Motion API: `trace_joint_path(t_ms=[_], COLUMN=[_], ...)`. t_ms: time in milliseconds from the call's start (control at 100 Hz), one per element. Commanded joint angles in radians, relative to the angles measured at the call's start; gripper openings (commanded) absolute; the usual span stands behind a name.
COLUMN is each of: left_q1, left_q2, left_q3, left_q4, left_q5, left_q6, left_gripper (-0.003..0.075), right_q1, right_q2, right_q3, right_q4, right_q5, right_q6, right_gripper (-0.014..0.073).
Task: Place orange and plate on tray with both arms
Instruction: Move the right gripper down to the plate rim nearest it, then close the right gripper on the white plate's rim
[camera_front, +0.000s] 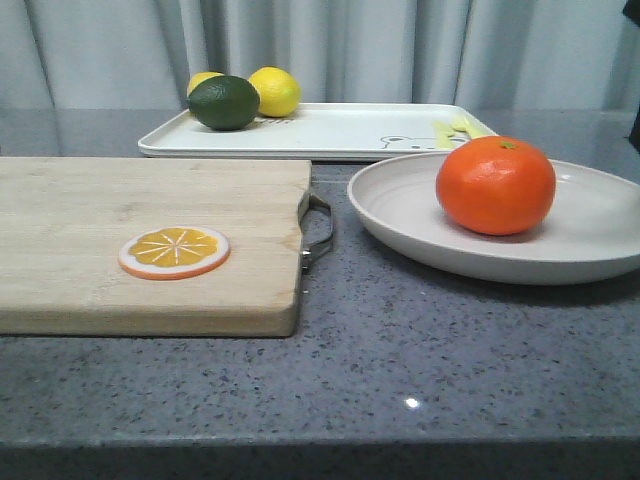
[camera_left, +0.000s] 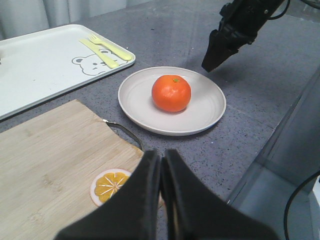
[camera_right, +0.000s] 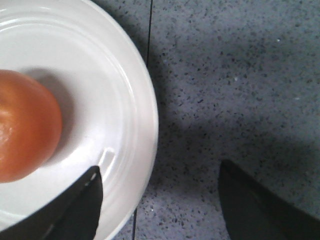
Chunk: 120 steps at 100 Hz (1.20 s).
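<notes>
Looking at the front view, we find the orange (camera_front: 495, 185) resting in the plate (camera_front: 420, 215) at the right of the frame, with the tray (camera_front: 330, 130) behind it at upper centre, apart from the plate. Neither has reached the tray yet. No gripper shows there beyond a dark sliver at the right edge.

The left wrist view fills that gap: our left gripper (camera_left: 161, 165), at the bottom centre, has its fingers pressed together on nothing, hanging over the cutting board (camera_left: 45, 165) near the orange slice (camera_left: 110, 185). In its upper right the right gripper (camera_left: 216, 56) points down just beyond the plate's rim.

The right wrist view shows why, we judge: that gripper's fingers are spread wide, one over the plate's inner slope and one over the countertop (camera_right: 240, 90), straddling the rim for a pinch.
</notes>
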Motion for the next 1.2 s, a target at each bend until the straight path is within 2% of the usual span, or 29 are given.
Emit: trace_joint_path(t_ms=[0,210,300,870,1190], left_q1=[-0.003,-0.003,-0.003,-0.003,-0.003], left_q2=[0.004,0.004,0.004,0.004,0.004], left_q3=[-0.024,-0.024,-0.024,-0.024,-0.024], left_q4=[-0.005,-0.005,-0.005,-0.005,-0.005], left_q5=[-0.072,-0.072,-0.072,-0.063,-0.049], left_q6=[-0.002,-0.002,-0.002,-0.002,-0.002], left_gripper=[-0.002,-0.002,-0.002,-0.002,-0.002], right_q1=[0.001,0.001,0.001,0.001,-0.002], right_q2=[0.015,0.077,0.087,0.129,0.128], right_q3=[-0.039,-0.04,-0.04,-0.04,-0.08], right_q4=[0.011,0.016,0.016,0.033,0.061], right_q5=[-0.025,-0.031,-0.036,-0.022,0.016], right_q6=[-0.015,-0.015,-0.015,-0.014,-0.004], right_gripper=[0.05,0.0499,0.0469,-0.0071,-0.0064])
